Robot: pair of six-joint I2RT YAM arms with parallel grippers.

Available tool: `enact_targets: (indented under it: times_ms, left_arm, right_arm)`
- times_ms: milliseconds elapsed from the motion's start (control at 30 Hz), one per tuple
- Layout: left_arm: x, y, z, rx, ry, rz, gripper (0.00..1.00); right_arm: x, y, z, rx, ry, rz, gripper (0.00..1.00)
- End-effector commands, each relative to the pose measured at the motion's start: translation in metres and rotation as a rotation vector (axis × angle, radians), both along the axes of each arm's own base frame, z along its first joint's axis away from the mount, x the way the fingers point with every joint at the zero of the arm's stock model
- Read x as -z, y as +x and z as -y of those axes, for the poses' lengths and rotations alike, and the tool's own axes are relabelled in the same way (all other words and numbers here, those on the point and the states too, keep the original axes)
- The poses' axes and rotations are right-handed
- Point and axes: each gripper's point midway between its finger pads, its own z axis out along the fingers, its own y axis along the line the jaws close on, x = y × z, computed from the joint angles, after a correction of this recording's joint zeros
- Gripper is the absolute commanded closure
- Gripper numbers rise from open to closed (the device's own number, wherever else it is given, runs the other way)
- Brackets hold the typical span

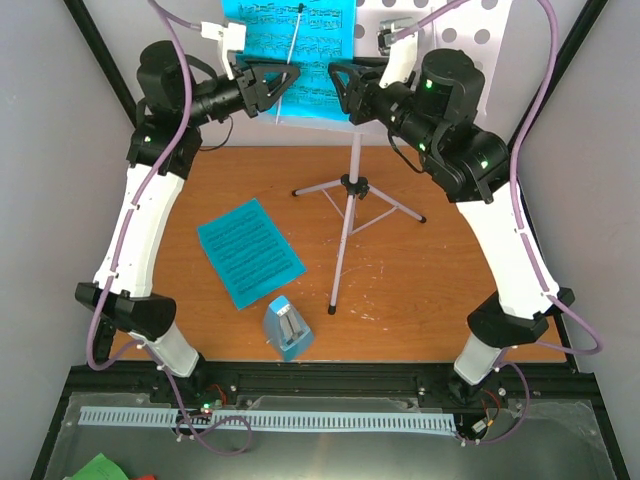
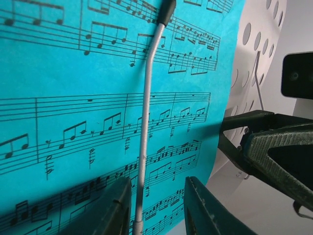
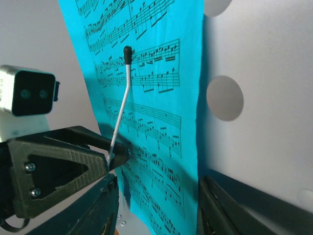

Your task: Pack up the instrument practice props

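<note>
Two bright-blue sheet-music pages show: the upright page (image 1: 295,60) stands on the grey music stand's (image 1: 350,215) perforated panel at the back, behind a thin wire arm (image 2: 145,122). The flat page (image 1: 248,252) lies on the table (image 1: 440,280) left of the tripod legs, the light-blue metronome (image 1: 287,328) just in front of it. The left gripper (image 2: 157,200) is in front of the upright page and the right gripper at its right edge, jaws partly open, not clamped on it.

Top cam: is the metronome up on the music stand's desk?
No, the metronome sits on the table near a loose sheet-music page, in front of the music stand.
</note>
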Motion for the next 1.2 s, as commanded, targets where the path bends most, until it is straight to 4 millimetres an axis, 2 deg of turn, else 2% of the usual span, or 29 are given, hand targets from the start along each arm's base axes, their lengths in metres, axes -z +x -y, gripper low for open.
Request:
enact_targets:
  times_ms: [0, 267, 433, 667, 800, 1033, 1167]
  left_arm:
    - [-0.023, -0.017, 0.004, 0.052, -0.029, 0.062, 0.71]
    - [-0.019, -0.013, 0.005, 0.053, -0.024, 0.062, 0.9]
    - [-0.017, -0.012, 0.005, 0.044, -0.016, 0.071, 1.0]
    - [-0.014, -0.018, 0.005, 0.052, -0.007, 0.14, 1.0]
    - [-0.017, -0.03, 0.003, 0.061, -0.017, 0.23, 1.0]
    - [-0.017, -0.031, 0.002, 0.063, -0.017, 0.256, 1.0]
    - [-0.016, -0.028, 0.001, 0.045, -0.023, 0.24, 1.0]
  right_arm:
    - [-0.016, 0.001, -0.004, -0.033, 0.044, 0.042, 0.58]
    - [-0.021, 0.009, -0.009, -0.047, 0.061, 0.066, 0.63]
    - [-0.02, 0.015, -0.01, -0.047, 0.065, 0.069, 0.72]
    - [-0.02, 0.019, -0.01, -0.036, 0.06, 0.08, 0.97]
    - [-0.019, 0.022, -0.004, -0.002, 0.054, 0.082, 0.97]
    - [-0.019, 0.025, 0.004, 0.046, 0.047, 0.085, 0.97]
    - [-0.03, 0.017, 0.015, 0.073, 0.056, 0.111, 0.97]
